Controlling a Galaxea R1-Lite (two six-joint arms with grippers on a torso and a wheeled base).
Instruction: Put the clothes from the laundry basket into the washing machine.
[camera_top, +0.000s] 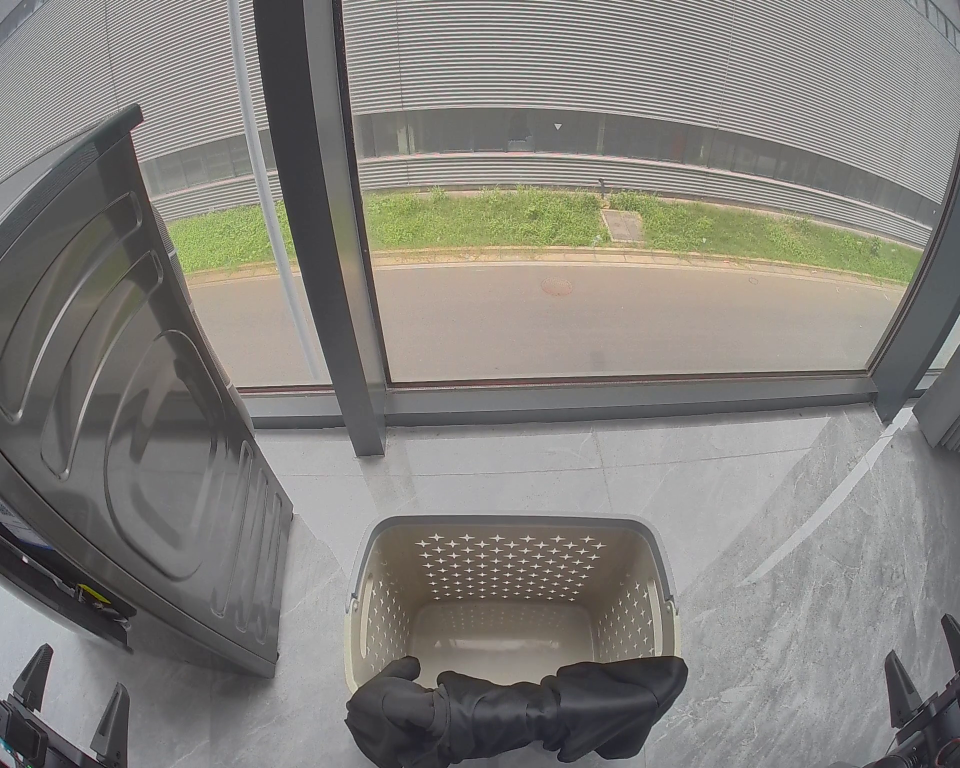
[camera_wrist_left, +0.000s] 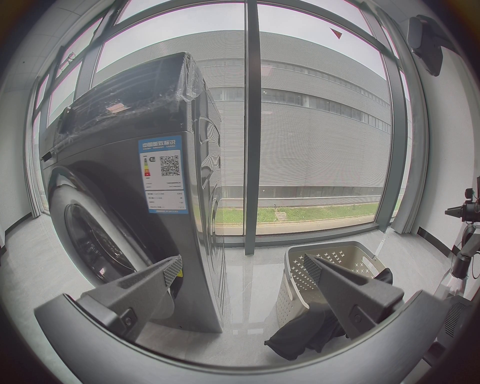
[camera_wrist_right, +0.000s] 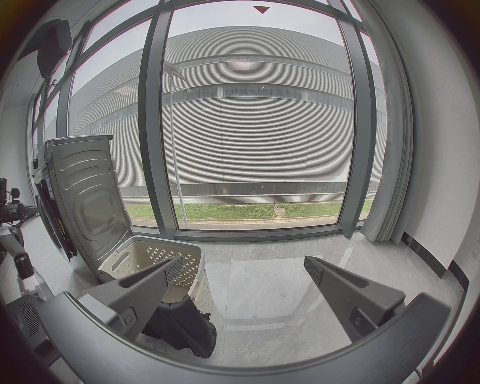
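Note:
A beige laundry basket (camera_top: 510, 572) stands on the floor in front of me, its bottom bare. A black garment (camera_top: 520, 710) hangs over the basket's near rim, partly spilling outside. The dark grey washing machine (camera_top: 130, 420) stands to the left of the basket. Its round door (camera_wrist_left: 92, 240) shows on the front in the left wrist view. My left gripper (camera_wrist_left: 242, 285) is open and holds nothing, low at the near left. My right gripper (camera_wrist_right: 242, 285) is open too, low at the near right. The basket (camera_wrist_right: 160, 265) and garment (camera_wrist_right: 185, 325) lie to its left.
A tall glass window wall with a dark pillar (camera_top: 325, 230) runs behind the basket. Grey marble floor (camera_top: 800, 600) spreads to the right. A grey curtain (camera_wrist_right: 390, 165) hangs at the right corner of the room.

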